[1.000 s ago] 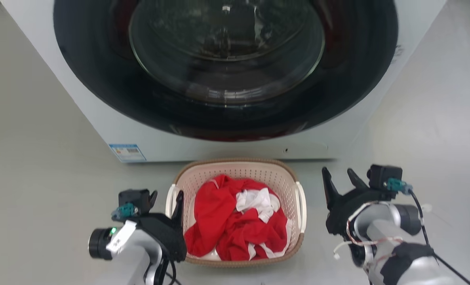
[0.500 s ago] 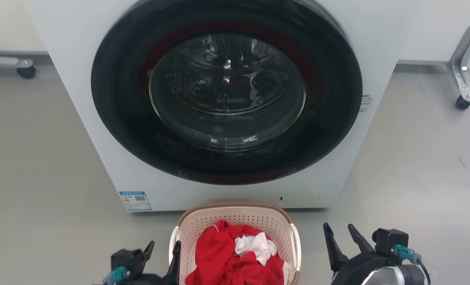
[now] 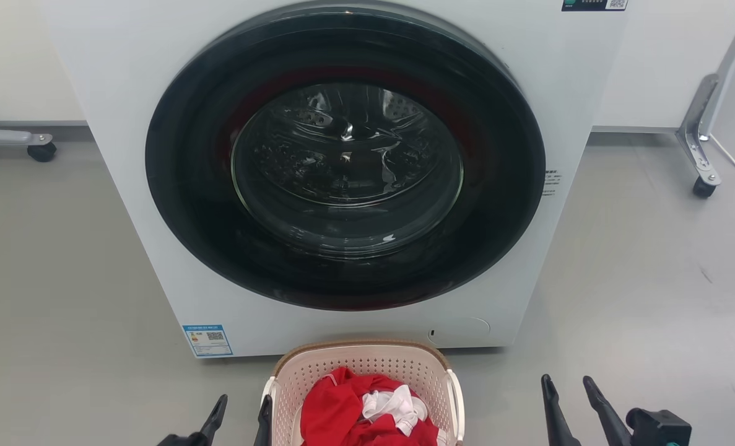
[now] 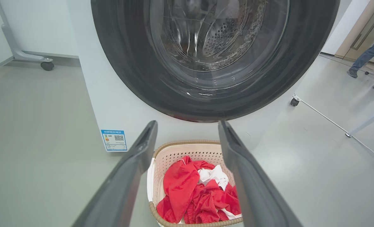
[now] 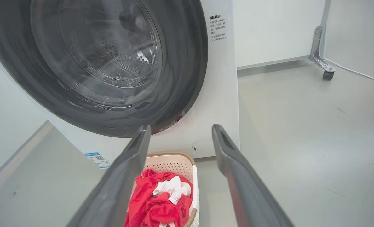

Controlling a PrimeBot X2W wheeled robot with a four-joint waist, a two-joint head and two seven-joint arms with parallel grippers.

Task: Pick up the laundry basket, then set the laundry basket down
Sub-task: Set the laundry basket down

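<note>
Over grey floor (image 3: pixel 64 279), left pincer (image 3: pixel 243 416) and right pincer (image 3: pixel 568 406), both apart and empty, flank at 9 and 3 o'clock the cream perforated plastic laundry basket (image 3: pixel 367 365), set at 6 o'clock of the white front-loading washing machine (image 3: pixel 126 155). It looks stiff and probably light under soft red clothes (image 3: pixel 333 415); its white side handles (image 4: pixel 149 184) suit gripping.

Bright even light, glare on door glass (image 3: pixel 347 170), wide-angle edge distortion

My head view's bottom edge cuts the laundry basket (image 3: pixel 367 365) before the washing machine (image 3: pixel 565 93); the machine's blue sticker (image 3: pixel 207 340) print too small to read.
</note>
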